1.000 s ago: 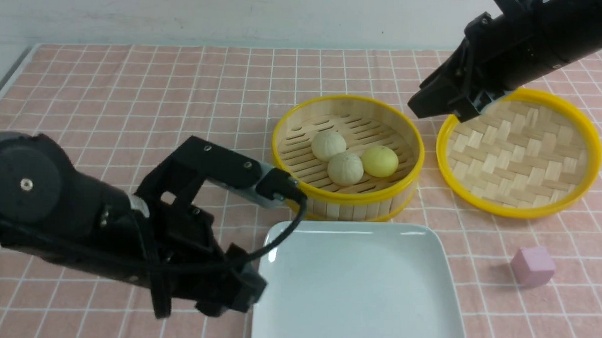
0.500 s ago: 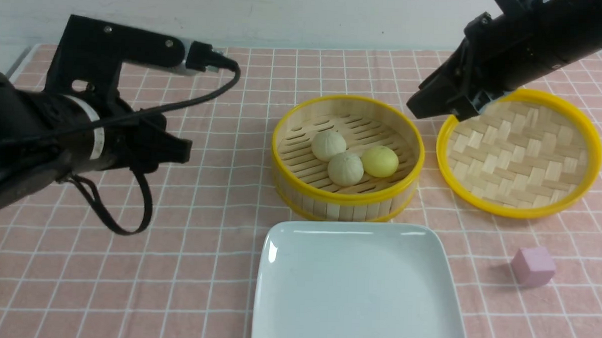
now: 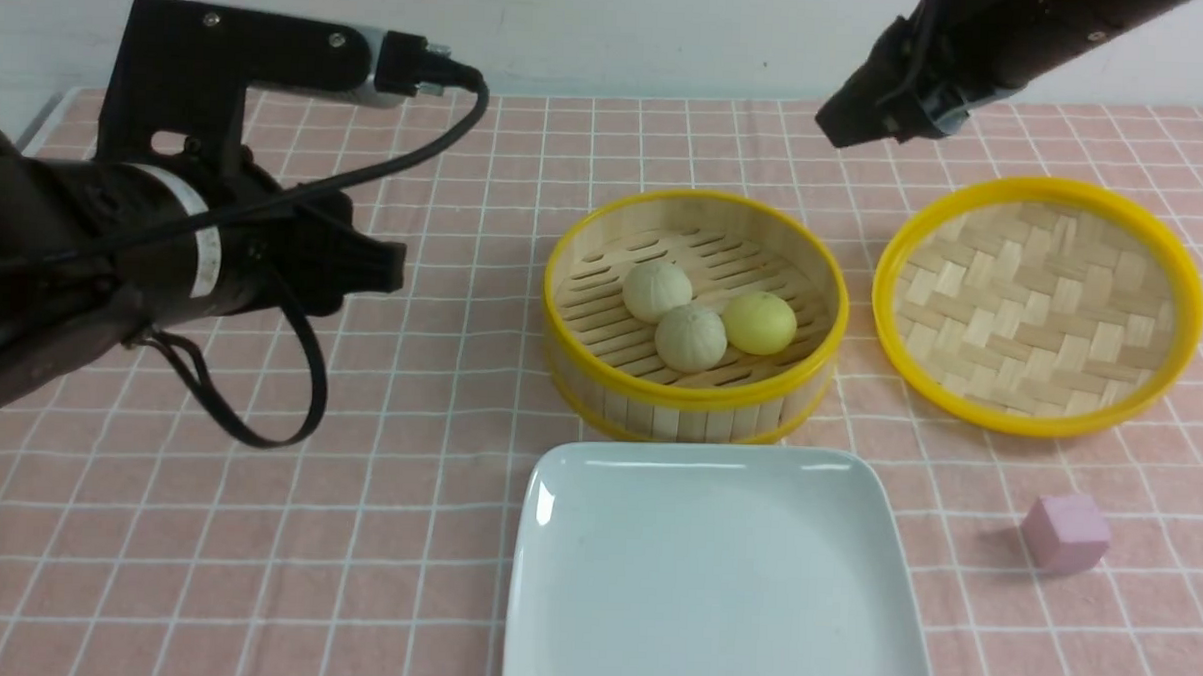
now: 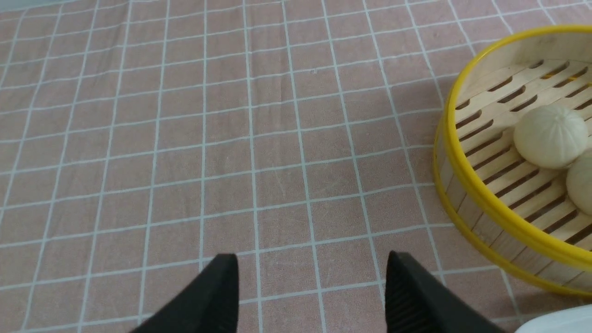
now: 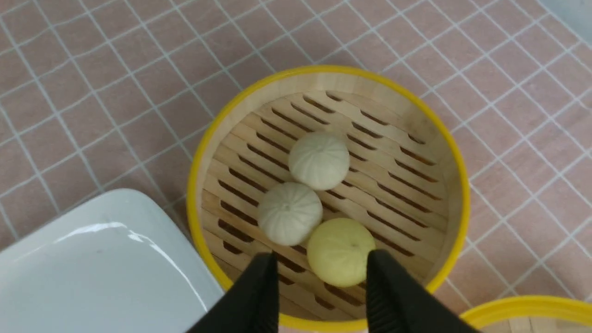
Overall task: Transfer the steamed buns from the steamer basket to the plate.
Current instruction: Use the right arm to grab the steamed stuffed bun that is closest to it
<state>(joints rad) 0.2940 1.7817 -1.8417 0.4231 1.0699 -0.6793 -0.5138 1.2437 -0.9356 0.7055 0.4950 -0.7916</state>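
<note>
Raised slightly, the right gripper [image 3: 837, 124] now hangs high above the basket [image 3: 694, 399]. Only its wrist view shows the jaws partly apart and empty, with the yellow bun [image 5: 341, 249] framed below them. Two pale buns [image 3: 656, 290] cluster beside it on the basket floor; the plate [image 3: 713, 582] sits just in front. Over cloth [image 4: 185, 138] beside the basket, the left gripper [image 4: 313, 259] gapes wide, holding nothing.
</note>
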